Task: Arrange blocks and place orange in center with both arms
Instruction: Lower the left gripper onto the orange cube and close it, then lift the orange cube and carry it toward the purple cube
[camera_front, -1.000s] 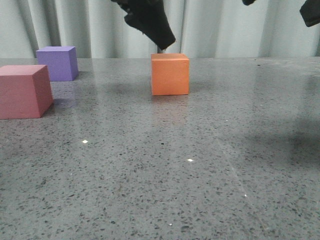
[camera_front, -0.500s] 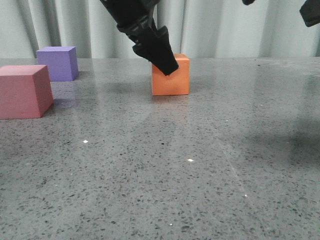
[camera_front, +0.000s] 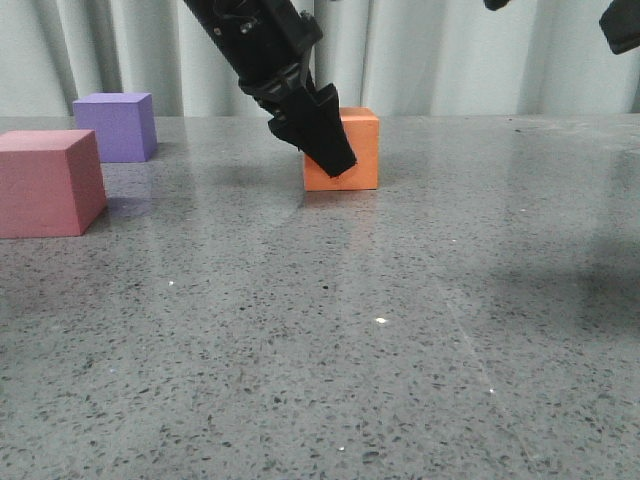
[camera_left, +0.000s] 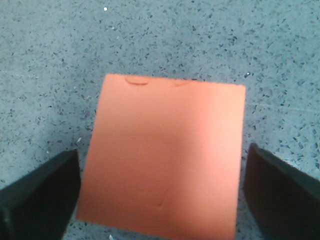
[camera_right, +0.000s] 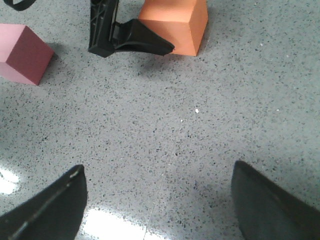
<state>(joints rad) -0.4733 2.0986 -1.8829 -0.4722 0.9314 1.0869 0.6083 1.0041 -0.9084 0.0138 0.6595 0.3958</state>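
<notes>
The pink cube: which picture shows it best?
The front view: the pink cube shows nearly whole at the left edge. The right wrist view catches it smaller and cut off. The left wrist view misses it.

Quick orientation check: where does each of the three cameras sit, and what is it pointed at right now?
Front view: low, looking forward over the table; left gripper at the orange cube.
Left wrist view: straight down on the orange cube, one finger on each side.
Right wrist view: high above the table, fingers apart.
Shared: all see the orange cube.
</notes>
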